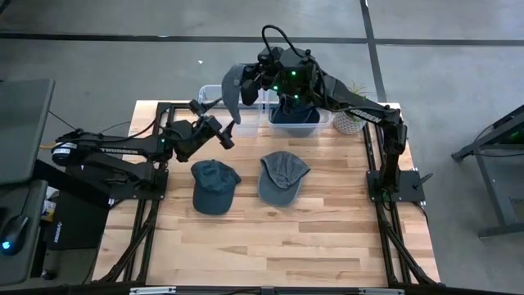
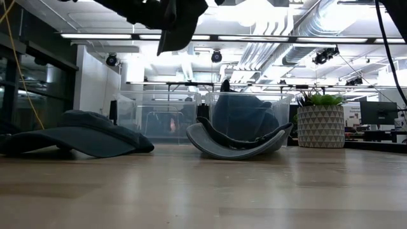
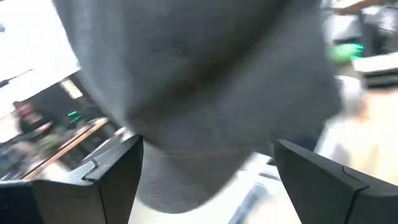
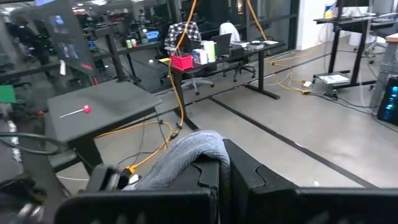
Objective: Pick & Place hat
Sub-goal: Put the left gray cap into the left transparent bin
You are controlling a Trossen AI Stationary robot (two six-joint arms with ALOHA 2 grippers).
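My right gripper [image 1: 252,79] is high over the table's far side, shut on a grey hat [image 1: 232,88], which also shows at the top of the low view [image 2: 178,25]. My left gripper [image 1: 221,131] is open just below and to the near left of that hat. The hat fills its wrist view [image 3: 199,74] ahead of the open fingers; I cannot tell whether they touch it. A blue hat [image 1: 213,187] lies crown up on the table. A second grey hat [image 1: 281,176] lies beside it, resting on its crown with the brim curled up [image 2: 238,140]. My right gripper pinches a bunched fold of the grey hat's cloth [image 4: 186,155] between its two shut fingers. The fingers come about level from the table's right. The hat hangs below and beside the fingers, lifted clear of the table and the bins.
Two clear bins stand at the table's far edge. The right one [image 1: 296,115] holds a dark blue hat [image 2: 245,114]; the left one [image 1: 211,97] is below the hanging hat. A potted plant [image 1: 350,121] stands at the far right. The near half of the table is bare wood.
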